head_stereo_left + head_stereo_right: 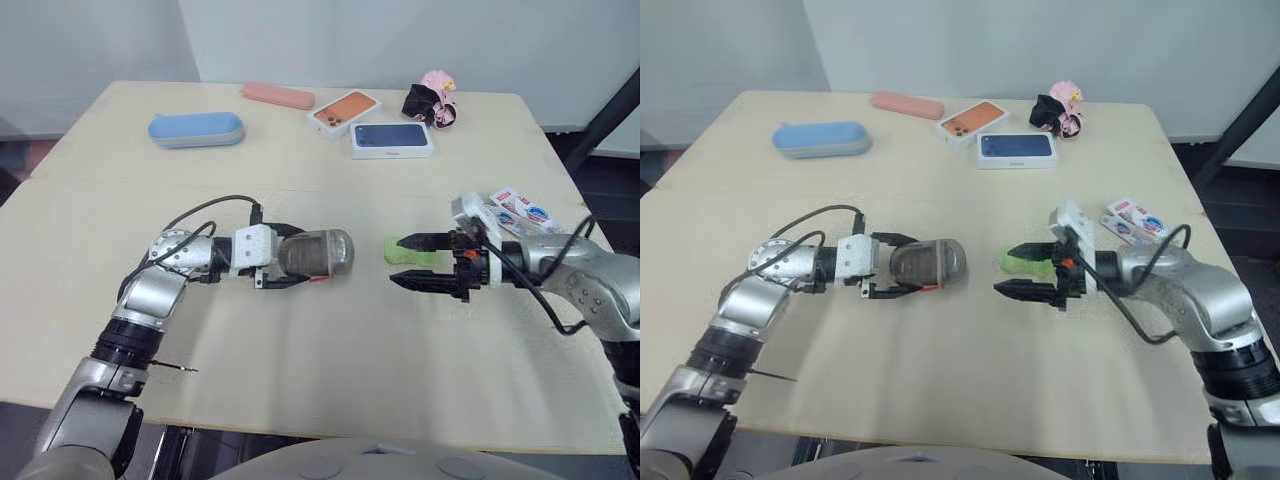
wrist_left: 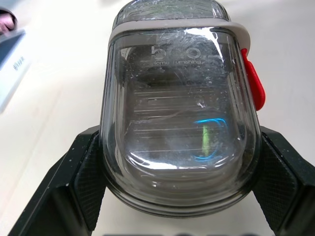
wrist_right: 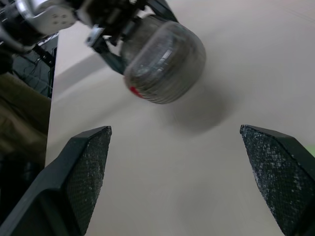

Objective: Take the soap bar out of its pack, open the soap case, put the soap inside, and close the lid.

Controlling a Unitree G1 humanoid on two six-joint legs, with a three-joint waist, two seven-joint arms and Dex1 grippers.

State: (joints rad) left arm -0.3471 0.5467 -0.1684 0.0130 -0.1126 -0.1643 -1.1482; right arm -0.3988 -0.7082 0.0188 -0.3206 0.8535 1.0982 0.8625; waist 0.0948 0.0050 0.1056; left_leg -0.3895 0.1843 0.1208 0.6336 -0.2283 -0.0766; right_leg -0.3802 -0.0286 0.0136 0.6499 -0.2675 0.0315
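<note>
The soap case [image 1: 316, 253] is smoky translucent grey with a red latch [image 2: 254, 84] and is held just above mid-table. My left gripper [image 1: 298, 258] is shut on the soap case, one black finger [image 2: 82, 183] on each flank. A green soap bar [image 1: 400, 250] lies bare on the table just right of the case. My right gripper [image 1: 408, 262] stands open beside it, its far finger over the bar, nothing held. The empty soap pack [image 1: 520, 210], white with red and blue print, lies behind the right wrist.
Along the table's far side lie a blue oval case [image 1: 197, 129], a pink case [image 1: 277, 95], an orange phone box [image 1: 344, 112], a dark blue phone box [image 1: 392, 140] and a pink-and-black toy [image 1: 432, 100]. A dark frame leg [image 1: 608, 115] stands off the right edge.
</note>
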